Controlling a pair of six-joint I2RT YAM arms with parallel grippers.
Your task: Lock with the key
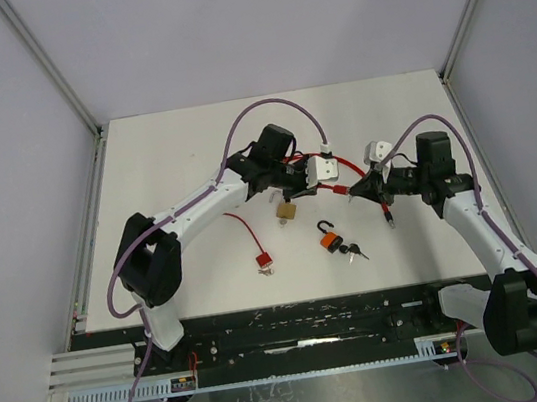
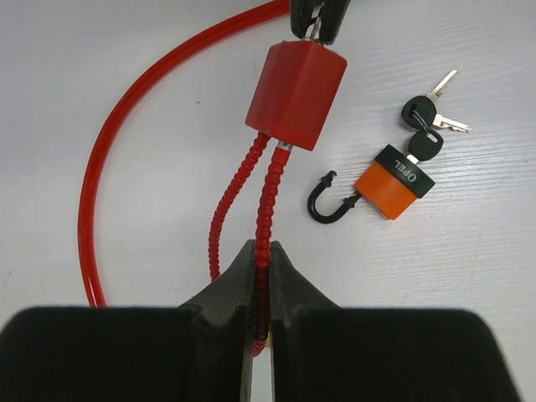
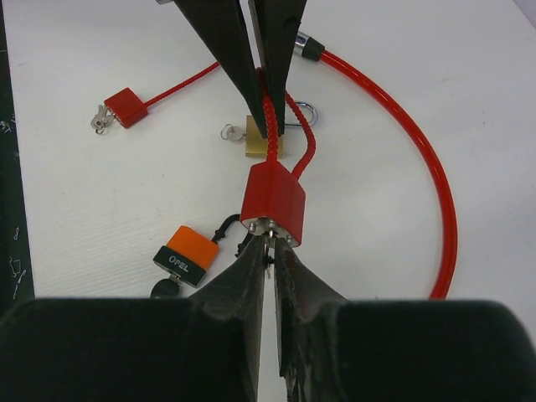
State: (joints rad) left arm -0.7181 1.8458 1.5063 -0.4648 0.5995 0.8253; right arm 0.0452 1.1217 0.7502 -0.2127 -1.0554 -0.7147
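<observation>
Two arms in over the white tabletop (image 1: 171, 155): left arm (image 1: 189, 213) reaching in from 7 o'clock, right arm (image 1: 479, 220) from 5 o'clock, wrists meeting nose to nose near the middle. Stretched between them, red cable lock (image 3: 273, 203), with two ribbed strands feeding into a chunky red block; the fat red loop bulging toward 12 o'clock in the top view is a separate cable on the tabletop. Left gripper (image 2: 262, 249) clenched tight on one ribbed strand, just short of the block, second strand running loose beside it. Right gripper (image 3: 266, 247) dead opposite, up against the block's keyed face, fingertips squeezed almost together.

Now down to the spares, all flat on the tabletop. Orange padlock (image 1: 328, 243) at 6 o'clock from the block, black shackle swung open, "OPEL" on its black band. Brass padlock (image 1: 286, 212) at 9 o'clock, near the left gripper, small ring at its side. Small red lock (image 1: 263, 260) out at 8 o'clock, well apart, trailing a thin red cable. Black-headed keys (image 2: 423, 126) hanging off the orange padlock's base; silvery keys (image 3: 100, 123) touching the small red lock.

And tiniest of the lot: key (image 3: 267, 258), a sliver of metal poking out of the block's face, pinched between the right gripper's fingertips. Can't tell how deep in the block.
</observation>
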